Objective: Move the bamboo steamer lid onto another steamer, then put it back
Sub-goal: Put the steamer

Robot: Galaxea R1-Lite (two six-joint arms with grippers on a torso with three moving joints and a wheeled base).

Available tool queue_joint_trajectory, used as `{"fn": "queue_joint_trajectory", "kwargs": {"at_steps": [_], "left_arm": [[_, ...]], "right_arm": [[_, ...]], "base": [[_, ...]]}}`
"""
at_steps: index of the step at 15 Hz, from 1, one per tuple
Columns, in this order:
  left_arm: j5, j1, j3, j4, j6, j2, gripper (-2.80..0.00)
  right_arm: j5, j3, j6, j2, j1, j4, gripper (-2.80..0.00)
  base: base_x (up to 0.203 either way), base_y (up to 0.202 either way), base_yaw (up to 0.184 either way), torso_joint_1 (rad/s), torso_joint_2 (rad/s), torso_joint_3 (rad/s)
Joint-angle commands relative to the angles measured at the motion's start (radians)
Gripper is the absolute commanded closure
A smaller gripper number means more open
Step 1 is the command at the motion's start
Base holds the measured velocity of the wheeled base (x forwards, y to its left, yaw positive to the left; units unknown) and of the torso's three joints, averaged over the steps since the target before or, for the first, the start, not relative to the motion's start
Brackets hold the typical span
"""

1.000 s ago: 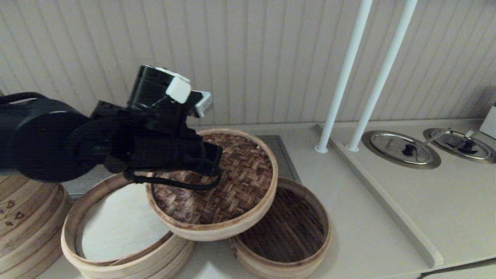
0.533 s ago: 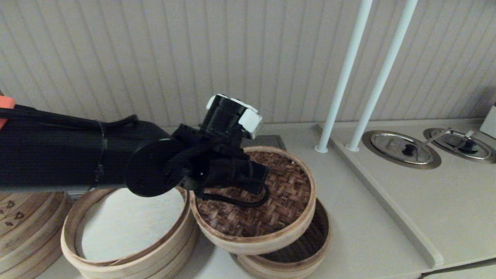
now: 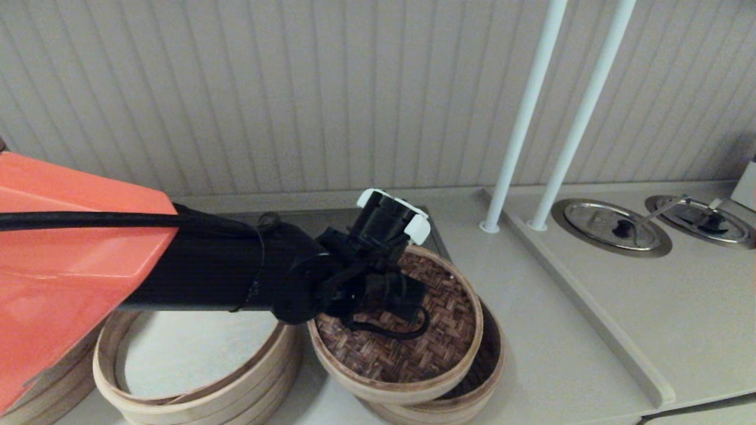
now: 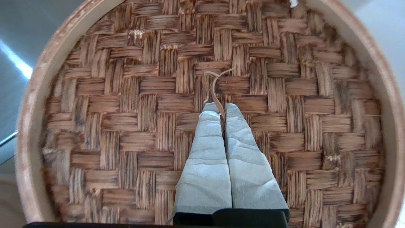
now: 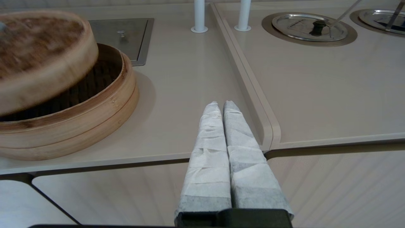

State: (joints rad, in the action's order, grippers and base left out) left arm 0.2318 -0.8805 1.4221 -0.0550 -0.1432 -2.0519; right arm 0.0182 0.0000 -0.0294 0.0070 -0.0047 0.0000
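The bamboo steamer lid (image 3: 413,354), its woven reddish-brown top up, hangs slightly tilted just over the low steamer (image 3: 491,357), covering most of it. My left gripper (image 3: 394,302) reaches in from the left above the lid's centre. In the left wrist view the left gripper (image 4: 220,108) is shut on the small centre loop (image 4: 216,83) of the lid (image 4: 126,95). The right wrist view shows the lid (image 5: 41,60) over the steamer (image 5: 95,107), with its dark floor in the gap. My right gripper (image 5: 220,106) is shut and empty by the counter's front edge.
A taller steamer (image 3: 195,354) lined with white cloth stands just left of the low one. Two white poles (image 3: 520,124) rise behind. A raised counter step (image 3: 590,321) on the right carries round metal covers (image 3: 611,227). A flush metal hatch (image 5: 121,31) lies behind the steamers.
My left arm has carried the lid rightward from over the cloth-lined steamer and lowered it over the low steamer. The gripper stayed shut on the loop throughout.
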Motion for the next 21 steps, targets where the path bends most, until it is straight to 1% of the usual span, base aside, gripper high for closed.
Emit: {"fn": "queue_joint_trajectory", "kwargs": {"at_steps": [1,3,7,12,21], "left_arm": [[0.006,-0.015,0.002,0.018,-0.001,-0.04,0.0],[0.007,-0.017,0.005,0.037,-0.001,-0.062,0.0],[0.006,-0.032,0.045,0.035,-0.001,-0.08,0.0],[0.009,-0.046,0.062,0.035,-0.001,-0.1,0.0],[0.018,-0.057,0.083,-0.009,0.011,-0.085,0.0]], "right_arm": [[0.0,0.003,-0.001,0.001,0.0,0.0,0.0],[0.0,0.003,0.0,0.001,0.0,0.0,0.0],[0.0,0.003,-0.001,0.001,0.0,0.0,0.0],[0.0,0.003,-0.001,0.001,0.0,0.0,0.0],[0.0,0.003,0.0,0.001,0.0,0.0,0.0]], "base": [[0.0,0.0,0.0,0.0,0.0,0.0],[0.0,0.0,0.0,0.0,0.0,0.0],[0.0,0.0,0.0,0.0,0.0,0.0],[0.0,0.0,0.0,0.0,0.0,0.0],[0.0,0.0,0.0,0.0,0.0,0.0]]}}
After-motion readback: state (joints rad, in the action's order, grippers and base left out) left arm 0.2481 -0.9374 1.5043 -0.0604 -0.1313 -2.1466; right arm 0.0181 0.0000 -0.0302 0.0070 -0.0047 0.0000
